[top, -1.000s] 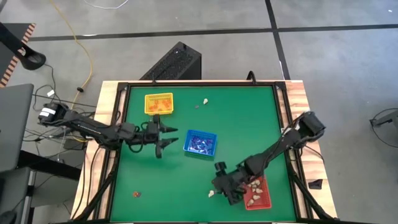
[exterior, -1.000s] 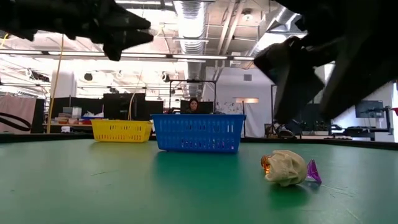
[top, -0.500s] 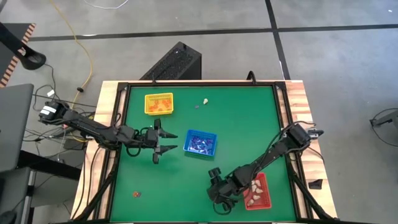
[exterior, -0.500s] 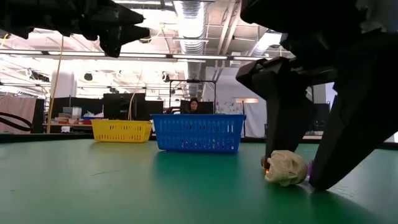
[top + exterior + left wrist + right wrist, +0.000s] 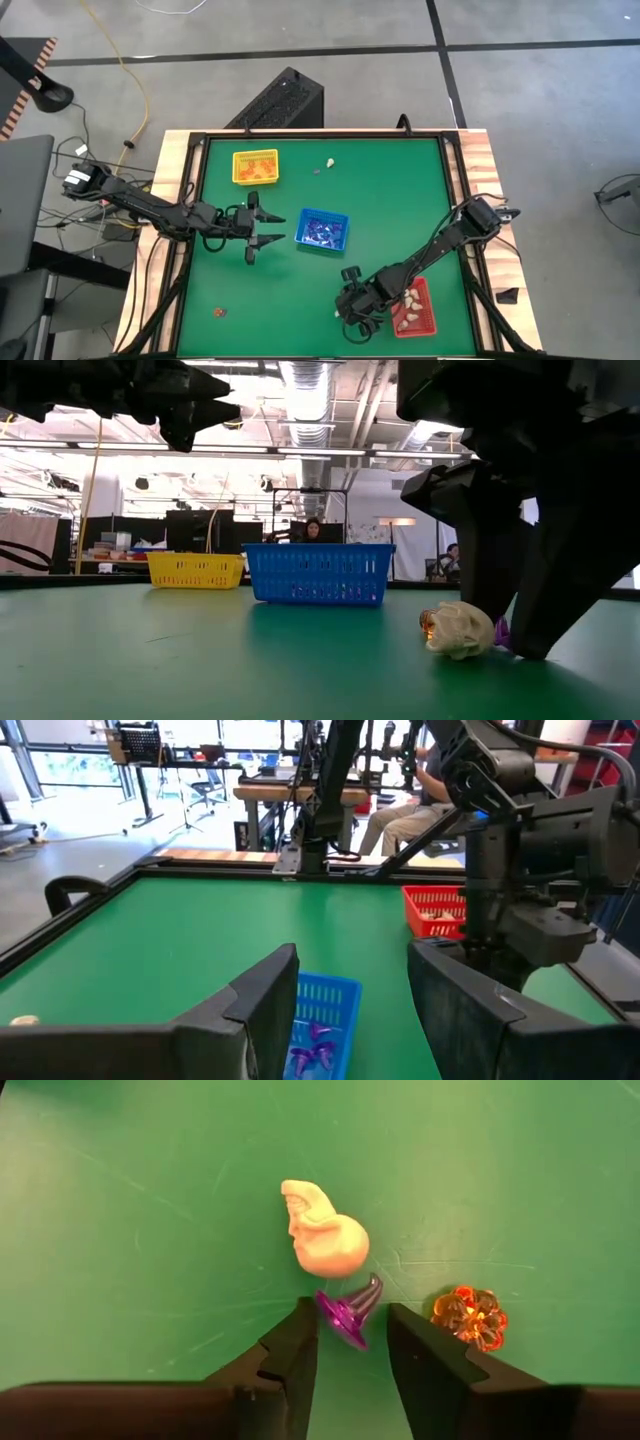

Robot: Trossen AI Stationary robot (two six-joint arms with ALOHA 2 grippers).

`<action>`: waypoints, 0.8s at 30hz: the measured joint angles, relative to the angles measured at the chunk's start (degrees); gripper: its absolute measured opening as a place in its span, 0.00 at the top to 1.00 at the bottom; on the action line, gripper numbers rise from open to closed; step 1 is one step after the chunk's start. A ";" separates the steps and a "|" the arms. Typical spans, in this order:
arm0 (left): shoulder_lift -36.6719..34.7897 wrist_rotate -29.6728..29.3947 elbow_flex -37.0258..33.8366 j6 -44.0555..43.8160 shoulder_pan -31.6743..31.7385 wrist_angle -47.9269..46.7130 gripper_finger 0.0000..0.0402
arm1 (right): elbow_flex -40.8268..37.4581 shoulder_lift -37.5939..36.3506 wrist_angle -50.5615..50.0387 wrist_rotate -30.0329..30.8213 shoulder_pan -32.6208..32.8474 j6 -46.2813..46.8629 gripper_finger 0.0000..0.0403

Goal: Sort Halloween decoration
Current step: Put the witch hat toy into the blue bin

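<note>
The right gripper (image 5: pixel 348 1342), low and right of centre in the high view, stands with its fingers parted around a small purple translucent witch-hat trinket (image 5: pixel 349 1309) on the green table (image 5: pixel 120 1230); whether they pinch it I cannot tell. A cream-white ghost trinket (image 5: pixel 324 1232) touches the hat, an orange translucent pumpkin trinket (image 5: pixel 470 1318) lies just beside. The left gripper (image 5: pixel 262 227) hangs open left of the blue plastic tray (image 5: pixel 322 231).

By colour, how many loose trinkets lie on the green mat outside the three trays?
Cream trinkets: 2
Purple or dark trinkets: 2
Orange trinkets: 2
Total: 6
</note>
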 joint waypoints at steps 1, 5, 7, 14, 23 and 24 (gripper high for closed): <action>0.00 0.00 0.00 0.00 0.00 0.00 0.55 | -0.04 -0.01 0.01 -0.01 -0.17 -0.12 0.64; 0.00 0.00 0.00 -0.12 0.00 -0.04 0.55 | 0.09 -0.04 -0.23 -0.17 -0.35 -0.49 0.71; 0.00 0.00 0.00 -0.06 0.00 -0.09 0.55 | 0.57 -0.04 -1.01 -0.17 -0.35 -0.65 0.76; 0.00 -0.02 0.00 0.02 0.00 -1.13 0.55 | 3.95 -1.41 -7.95 -0.70 -0.64 -1.31 0.90; 0.00 -0.33 0.00 0.53 0.00 -2.67 0.55 | 8.02 -9.91 -8.97 1.14 -2.17 -9.74 0.93; 0.00 -0.33 0.00 0.68 0.00 -2.65 0.55 | 8.29 -11.05 -8.60 3.17 -2.93 -11.02 0.93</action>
